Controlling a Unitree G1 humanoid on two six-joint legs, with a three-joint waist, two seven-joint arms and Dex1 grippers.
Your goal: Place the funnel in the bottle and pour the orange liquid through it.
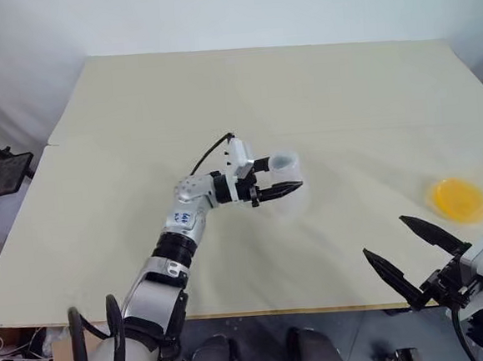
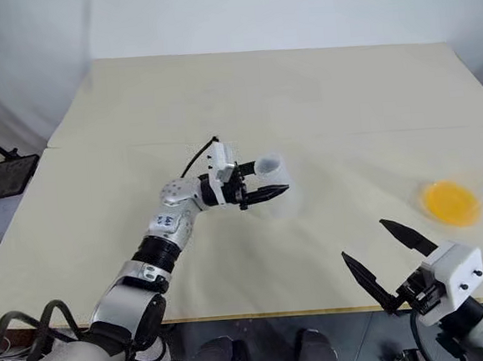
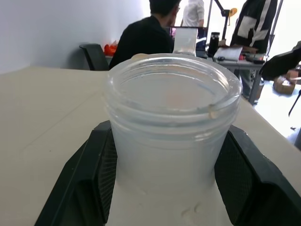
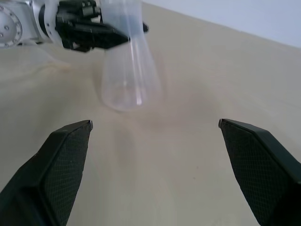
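Left gripper point(image 1: 276, 176) fingers opening around the bottle point(image 1: 285, 181) neck; right gripper point(image 1: 412, 248) fingers splayed, empty; risk: clear neck slips and tips; orange liquid point(image 1: 457, 198) near tabletop point(image 1: 218, 90) edge.

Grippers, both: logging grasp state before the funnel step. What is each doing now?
Left gripper: opening around the clear flask-like bottle's neck.
Right gripper: open, holding nothing.

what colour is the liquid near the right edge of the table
Bright yellow-orange, an orange liquid patch in a clear vessel; clearest in the left eye view.
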